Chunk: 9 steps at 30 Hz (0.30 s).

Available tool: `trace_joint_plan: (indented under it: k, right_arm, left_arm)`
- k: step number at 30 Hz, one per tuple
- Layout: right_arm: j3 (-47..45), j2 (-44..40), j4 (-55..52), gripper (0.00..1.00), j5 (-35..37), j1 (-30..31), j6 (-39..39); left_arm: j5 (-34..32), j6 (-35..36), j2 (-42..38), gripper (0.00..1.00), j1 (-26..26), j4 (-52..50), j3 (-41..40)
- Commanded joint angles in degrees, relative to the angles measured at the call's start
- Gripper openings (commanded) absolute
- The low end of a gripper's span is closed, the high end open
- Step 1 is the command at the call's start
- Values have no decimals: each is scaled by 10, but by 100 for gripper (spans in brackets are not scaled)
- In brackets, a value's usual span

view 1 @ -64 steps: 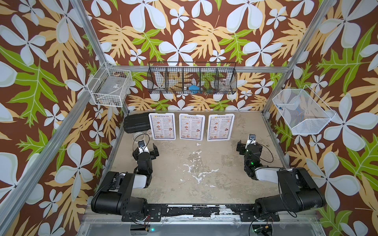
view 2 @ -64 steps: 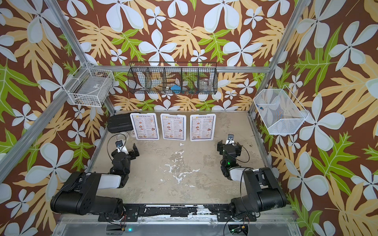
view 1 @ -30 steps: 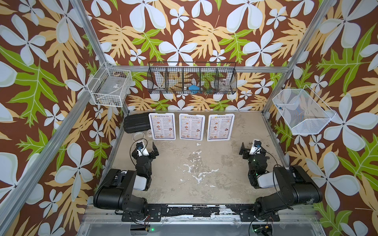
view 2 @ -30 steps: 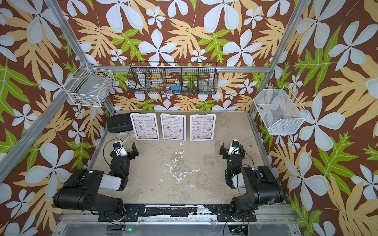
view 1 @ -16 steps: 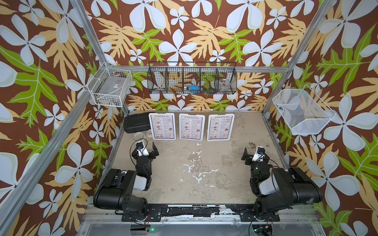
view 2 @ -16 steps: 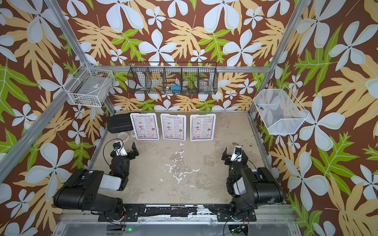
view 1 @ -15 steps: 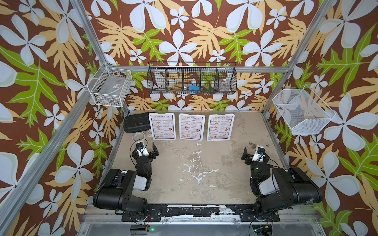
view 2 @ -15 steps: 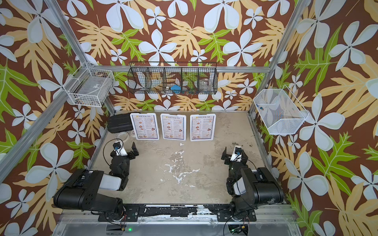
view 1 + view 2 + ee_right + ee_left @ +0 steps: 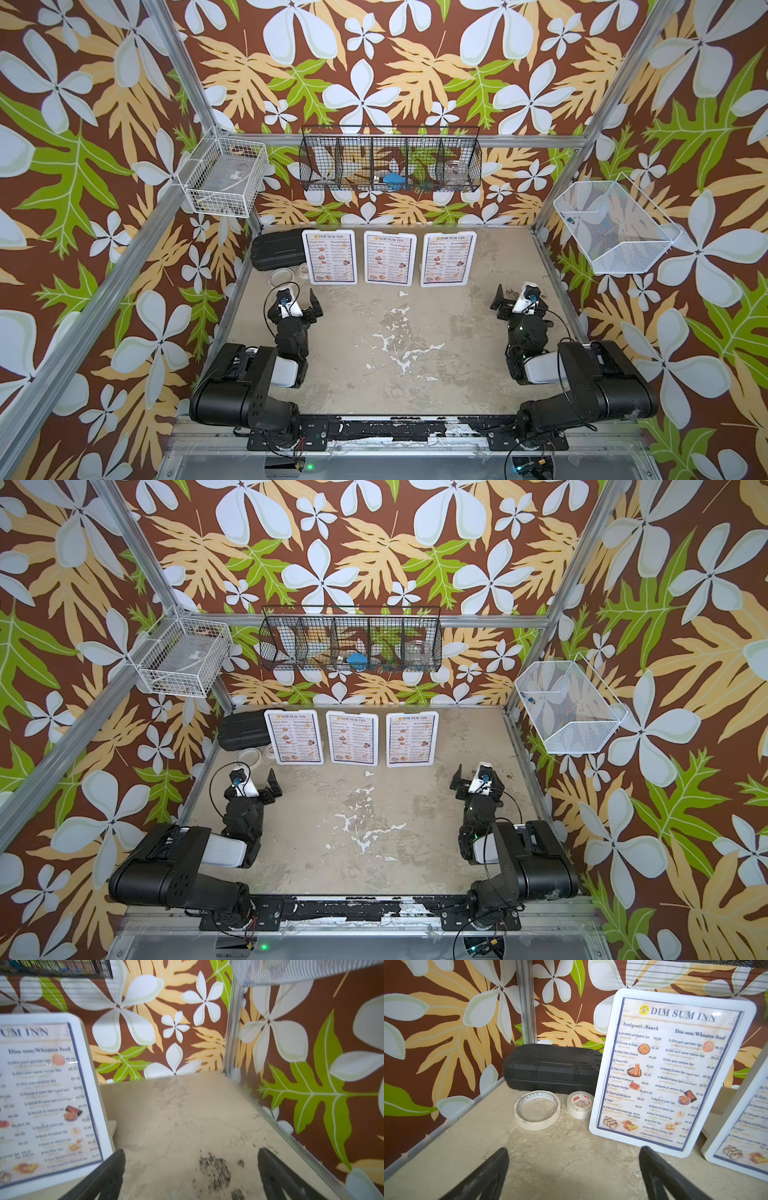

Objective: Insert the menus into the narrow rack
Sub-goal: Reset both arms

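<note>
Both arms sat low at the near side of the table (image 9: 415,386). The left gripper (image 9: 297,301) and the right gripper (image 9: 519,301) had their jaws spread as wide as I've seen them, with nothing between them. The wrist views confirmed this for the left gripper (image 9: 574,1151) and the right gripper (image 9: 191,1152): only bare tabletop showed in each gap. The three menus stood side by side along the back edge, near upright and leaning back a little: the left menu (image 9: 330,257), the middle menu (image 9: 390,258) and the right menu (image 9: 448,258). All were well apart from either gripper. I judged them light, thin and fairly stiff. The glare on the face marked them as glossy, so likely slick under the pads. I reckoned the white margin at a side or top edge was the best place to pinch, clear of the print. The top views gave me the whole row and both arms, but nothing of what held the menus up. The left wrist view showed the left menu (image 9: 668,1072) up close and readable. It also showed a tan block (image 9: 724,1101) behind the menu's foot, two tape rolls (image 9: 537,1109) just beside it and a black case (image 9: 550,1068) behind those. The right wrist view caught the right menu (image 9: 47,1095), the same tan block (image 9: 113,1128) and dark specks (image 9: 216,1167) on the table. Whether that block was the rack, with the menus already seated in it, I couldn't tell.
</note>
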Motion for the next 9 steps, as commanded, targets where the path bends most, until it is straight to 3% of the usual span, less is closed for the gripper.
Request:
trace_joint_plan:
  k: [1,9]
  right_arm:
    - [-8,11,-13,100,-14,6,-20]
    - [10,10,-46,100,-38,4,-24]
  left_arm:
    - [3,7,0,100,1,18,0]
    - [3,7,0,100,1,17,1]
